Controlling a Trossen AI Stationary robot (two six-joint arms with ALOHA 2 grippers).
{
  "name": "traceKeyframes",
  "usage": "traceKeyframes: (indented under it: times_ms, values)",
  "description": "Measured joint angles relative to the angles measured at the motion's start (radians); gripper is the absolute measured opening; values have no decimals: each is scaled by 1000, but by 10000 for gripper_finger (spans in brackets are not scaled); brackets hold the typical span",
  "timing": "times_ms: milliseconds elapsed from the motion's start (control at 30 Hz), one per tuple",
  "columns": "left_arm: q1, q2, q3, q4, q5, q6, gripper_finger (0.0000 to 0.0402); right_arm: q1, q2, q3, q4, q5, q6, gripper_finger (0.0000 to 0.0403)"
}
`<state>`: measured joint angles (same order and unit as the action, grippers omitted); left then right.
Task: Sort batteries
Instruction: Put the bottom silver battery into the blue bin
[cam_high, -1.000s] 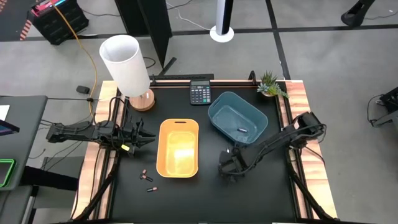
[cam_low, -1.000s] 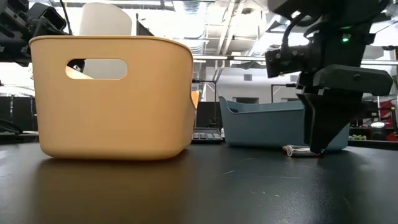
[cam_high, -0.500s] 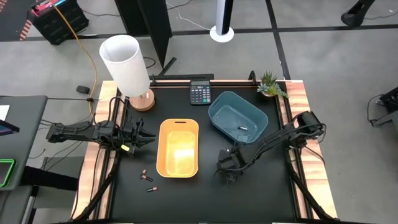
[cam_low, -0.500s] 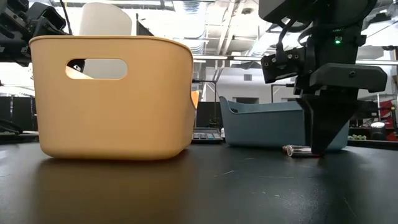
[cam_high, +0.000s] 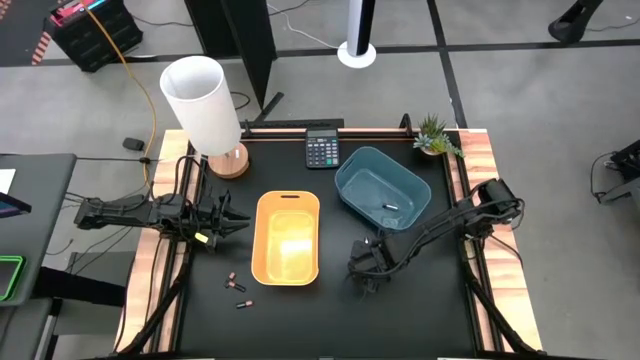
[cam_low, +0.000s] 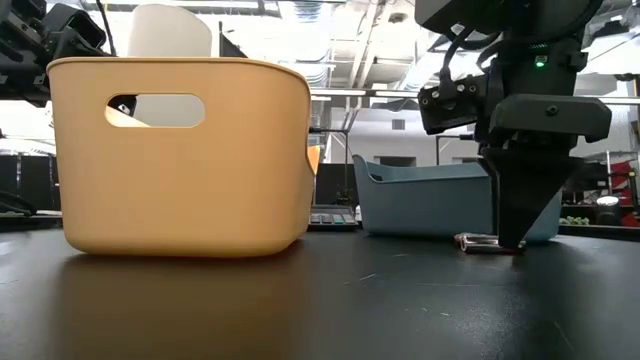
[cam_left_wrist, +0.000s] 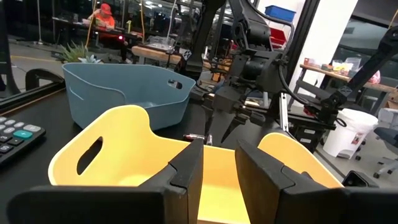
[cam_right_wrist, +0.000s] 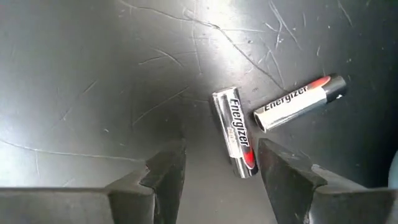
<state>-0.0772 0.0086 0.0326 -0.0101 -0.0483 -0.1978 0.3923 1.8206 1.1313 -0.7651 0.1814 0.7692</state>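
Observation:
Two silvery batteries lie on their sides on the black table: one (cam_right_wrist: 234, 132) just ahead of the gap between my right gripper's fingers, the other (cam_right_wrist: 298, 102) beside it. My right gripper (cam_right_wrist: 221, 177) points down over them, open, near the blue bin's near side (cam_high: 365, 268); in the low view a battery (cam_low: 478, 242) lies at its fingertips (cam_low: 513, 238). Another silvery battery (cam_high: 390, 208) lies inside the blue bin (cam_high: 383, 187). Three dark batteries (cam_high: 238, 290) lie left of the yellow bin (cam_high: 287, 238). My left gripper (cam_high: 228, 222) waits level at the table's left, open (cam_left_wrist: 217, 168).
A black calculator (cam_high: 321, 151) and a small plant (cam_high: 435, 135) sit along the far edge, and a white cylinder on a wooden base (cam_high: 203, 100) stands at the far left. Bare black table (cam_high: 420, 310) lies near the front right.
My right gripper has stayed over the silvery batteries and has rolled a little about the line it points along. The batteries and bins have not moved.

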Motion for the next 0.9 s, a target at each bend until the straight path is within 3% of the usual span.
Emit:
traceKeyframes:
  times_ms: [533, 900]
  values:
    - [0, 0, 0, 0, 0, 1, 90, 22, 0, 0, 13, 1, 95, 190]
    - [0, 0, 0, 0, 0, 3, 90, 32, -1, -53, 82, 26, 124, 203]
